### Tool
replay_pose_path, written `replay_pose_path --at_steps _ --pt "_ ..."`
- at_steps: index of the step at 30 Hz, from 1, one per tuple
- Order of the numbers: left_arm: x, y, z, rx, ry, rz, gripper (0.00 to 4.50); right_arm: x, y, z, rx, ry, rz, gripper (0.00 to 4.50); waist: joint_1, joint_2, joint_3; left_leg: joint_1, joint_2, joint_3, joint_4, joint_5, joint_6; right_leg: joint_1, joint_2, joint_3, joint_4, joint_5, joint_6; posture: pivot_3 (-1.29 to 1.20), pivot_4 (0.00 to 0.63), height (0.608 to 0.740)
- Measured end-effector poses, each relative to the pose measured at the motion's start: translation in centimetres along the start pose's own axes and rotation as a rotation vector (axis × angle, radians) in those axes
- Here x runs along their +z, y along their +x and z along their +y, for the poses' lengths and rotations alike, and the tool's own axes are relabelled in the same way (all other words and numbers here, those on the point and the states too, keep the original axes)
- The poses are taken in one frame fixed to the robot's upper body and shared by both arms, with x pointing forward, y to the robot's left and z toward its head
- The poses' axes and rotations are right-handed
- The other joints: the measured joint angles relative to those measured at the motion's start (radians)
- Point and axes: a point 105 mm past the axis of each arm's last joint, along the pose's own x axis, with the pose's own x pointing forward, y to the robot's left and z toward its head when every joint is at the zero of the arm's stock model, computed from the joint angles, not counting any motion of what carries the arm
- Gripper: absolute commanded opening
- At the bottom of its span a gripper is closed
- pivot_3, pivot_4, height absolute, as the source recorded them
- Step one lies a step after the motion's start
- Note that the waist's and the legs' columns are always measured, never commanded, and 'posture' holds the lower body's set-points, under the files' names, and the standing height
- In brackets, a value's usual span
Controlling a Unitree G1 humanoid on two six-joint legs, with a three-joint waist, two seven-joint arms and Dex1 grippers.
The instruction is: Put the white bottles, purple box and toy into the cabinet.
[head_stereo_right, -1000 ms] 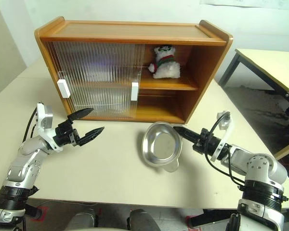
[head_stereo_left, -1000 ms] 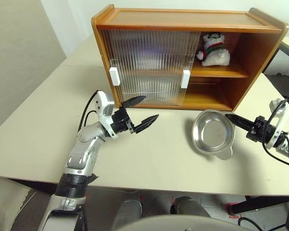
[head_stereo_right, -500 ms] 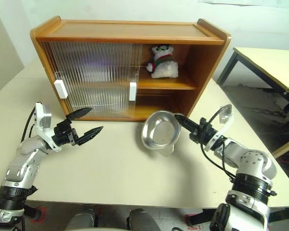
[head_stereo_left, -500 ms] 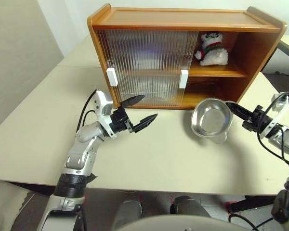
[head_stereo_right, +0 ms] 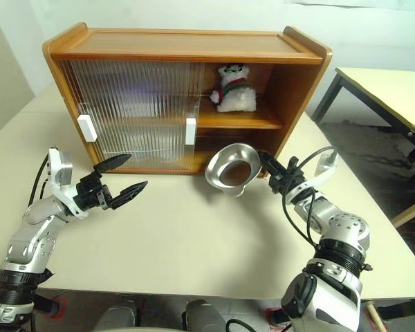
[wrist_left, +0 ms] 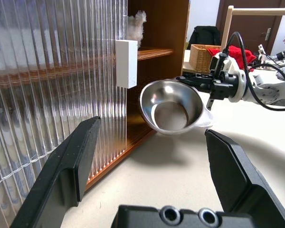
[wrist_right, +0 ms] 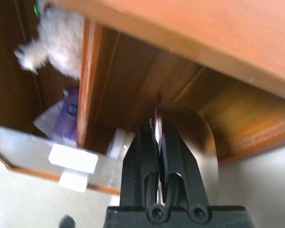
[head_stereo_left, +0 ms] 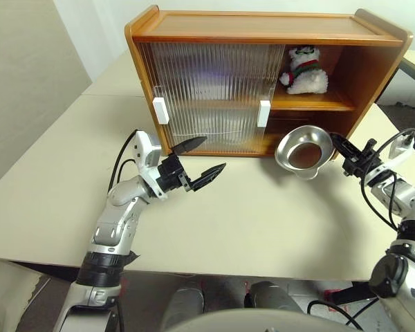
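The cabinet (head_stereo_left: 263,76) is the landmark for all positions below. It is a wide box of orange-brown wood with rounded upper corners and two shelves, standing on a pale, matte surface (head_stereo_left: 263,221). Ribbed translucent sliding doors (head_stereo_left: 214,93) cover its left and centre sections; each carries a white rectangular handle (head_stereo_left: 264,113). The right section stands open.

The toy (head_stereo_left: 304,70) sits on the upper shelf in the open section, just beside the edge of the nearer door. It is a fluffy white plush figure with a red-and-green striped scarf.

The purple box (wrist_right: 66,116) lies inside the cabinet, on the toy's shelf. In the right wrist view it appears as a soft lilac pack with a pale sheet projecting from it. A small white shape next to it cannot be identified (it is blurred).

The right pincer (head_stereo_left: 340,146) is in front of the open lower section of the cabinet. Its two black fingers are pressed together on the thin rim of a steel bowl (head_stereo_left: 304,149). The bowl is round, shiny and shallow, is held clear of the surface, and tilts with its hollow facing away from the cabinet.

The left pincer (head_stereo_left: 199,160) is in front of the closed doors, near the cabinet's lower left edge. Its tapered black fingers are spread wide and grip nothing (the left wrist view shows open air between them).
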Motion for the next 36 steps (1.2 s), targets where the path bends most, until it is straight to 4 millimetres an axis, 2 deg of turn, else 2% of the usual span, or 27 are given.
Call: replay_pose_path --at_steps 10,16,22,36 --pt "0.1 0.0 0.1 0.004 0.002 -0.001 4.50 -0.8 2.7 0.6 0.013 0.029 -0.066 0.01 0.000 0.001 0.000 0.000 0.001 -0.001 -0.001 0.000 0.000 -0.001 0.000 0.000 0.000 0.002 0.002 -0.06 0.000 0.740" --pt "0.1 -0.1 0.1 0.010 0.004 -0.003 4.50 -1.7 3.8 0.2 -0.022 0.008 -0.098 0.01 0.001 0.002 0.000 0.000 0.001 -0.001 -0.002 0.000 0.000 -0.002 0.000 0.000 0.000 0.003 0.003 -0.05 0.000 0.740" --pt "0.1 0.0 0.1 0.018 -0.001 -0.006 4.50 -1.2 4.9 0.5 -0.050 -0.034 -0.162 0.01 0.002 0.002 0.000 0.000 0.002 -0.001 -0.004 0.000 0.000 -0.002 0.000 -0.001 0.000 0.004 0.004 -0.05 0.000 0.740" --pt "0.0 0.0 -0.2 0.010 -0.004 -0.006 4.50 -0.1 6.1 -1.1 -0.172 -0.095 -0.309 0.01 0.003 0.003 0.000 0.000 0.003 -0.001 -0.008 0.000 0.000 -0.004 0.000 -0.001 0.000 0.005 0.004 -0.04 0.000 0.740"
